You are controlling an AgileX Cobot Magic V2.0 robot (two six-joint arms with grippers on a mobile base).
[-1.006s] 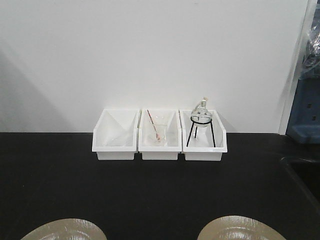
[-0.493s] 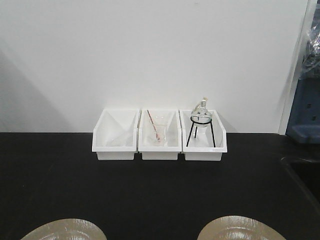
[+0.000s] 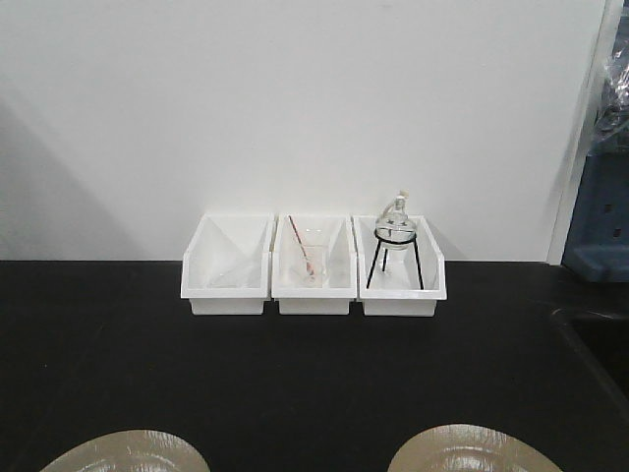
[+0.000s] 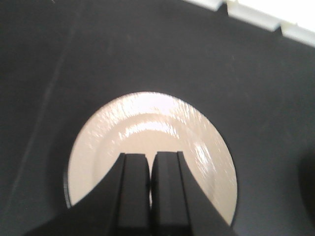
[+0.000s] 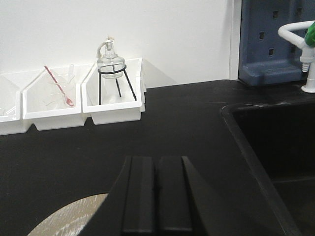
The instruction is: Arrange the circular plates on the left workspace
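Two glossy tan circular plates lie flat on the black countertop (image 3: 295, 374). In the front view one plate (image 3: 128, 451) shows at the bottom left and the other plate (image 3: 472, 449) at the bottom right, both cut off by the frame edge. My left gripper (image 4: 151, 156) hangs above the left plate (image 4: 147, 132), shut, with nothing between its fingers. My right gripper (image 5: 156, 160) is shut and empty too, with the edge of the right plate (image 5: 74, 219) below it to the left. Neither gripper appears in the front view.
Three white bins stand in a row against the back wall: one with a clear item, one with a beaker and red-tipped rod (image 3: 314, 264), one with a flask on a black tripod (image 3: 398, 258). A recessed sink (image 5: 275, 147) lies to the right, with a white tap (image 5: 307, 54).
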